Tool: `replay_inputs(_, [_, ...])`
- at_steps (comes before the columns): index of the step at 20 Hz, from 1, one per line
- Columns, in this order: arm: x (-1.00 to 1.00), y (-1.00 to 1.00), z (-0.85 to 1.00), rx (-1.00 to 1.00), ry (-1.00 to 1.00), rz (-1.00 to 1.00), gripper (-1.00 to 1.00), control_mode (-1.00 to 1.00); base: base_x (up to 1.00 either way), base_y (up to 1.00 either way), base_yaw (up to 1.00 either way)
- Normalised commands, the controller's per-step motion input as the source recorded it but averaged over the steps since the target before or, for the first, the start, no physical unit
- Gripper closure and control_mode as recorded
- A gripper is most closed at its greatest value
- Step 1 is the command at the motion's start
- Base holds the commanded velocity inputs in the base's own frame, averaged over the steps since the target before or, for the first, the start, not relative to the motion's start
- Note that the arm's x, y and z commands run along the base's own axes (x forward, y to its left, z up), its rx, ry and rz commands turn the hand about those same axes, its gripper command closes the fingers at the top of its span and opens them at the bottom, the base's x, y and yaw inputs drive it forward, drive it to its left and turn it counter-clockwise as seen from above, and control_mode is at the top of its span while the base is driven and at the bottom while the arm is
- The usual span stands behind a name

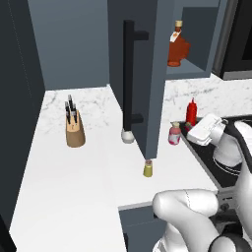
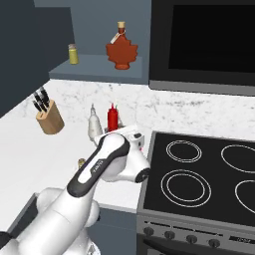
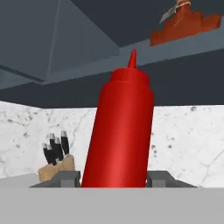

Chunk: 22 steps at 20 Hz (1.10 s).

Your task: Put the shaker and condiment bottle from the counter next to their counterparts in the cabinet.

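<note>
Condiment bottle (image 3: 119, 131) plain red, no label (nothing readable), sits between gripper (image 3: 114, 178) fingertips; grip contact unclear, cannot tell.

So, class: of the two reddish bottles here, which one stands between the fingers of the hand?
The plain all-red condiment bottle above the counter, with its narrow nozzle; the taller orange-red bottle with the tan stopper stands up in the cabinet.

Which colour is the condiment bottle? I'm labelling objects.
Plain red all over, nozzle included, with no label. The condiment bottle shows best in the hand view.
</note>
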Motion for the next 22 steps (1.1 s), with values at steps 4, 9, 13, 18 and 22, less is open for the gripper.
replay_inputs(4, [0.0, 0.01, 0.78, 0.0, -0.04, -0.11, 1.0, -1.0, 0.0, 0.0, 0.0])
replay_inputs(9, [0.12, 0.0, 0.74, 0.0, 0.0, -0.1, 1.0, -1.0, 0.0, 0.0, 0.0])
replay_inputs(13, [0.35, 0.0, 0.73, 0.0, 0.0, -0.11, 1.0, -1.0, 0.0, 0.0, 0.0])
replay_inputs(18, [0.44, 0.0, 0.71, 0.0, 0.0, -0.12, 1.0, -1.0, 0.0, 0.0, 0.0])
replay_inputs(22, [0.29, 0.0, 0.62, 0.01, 0.0, -0.1, 1.0, -1.0, 0.0, 0.0, 0.0])
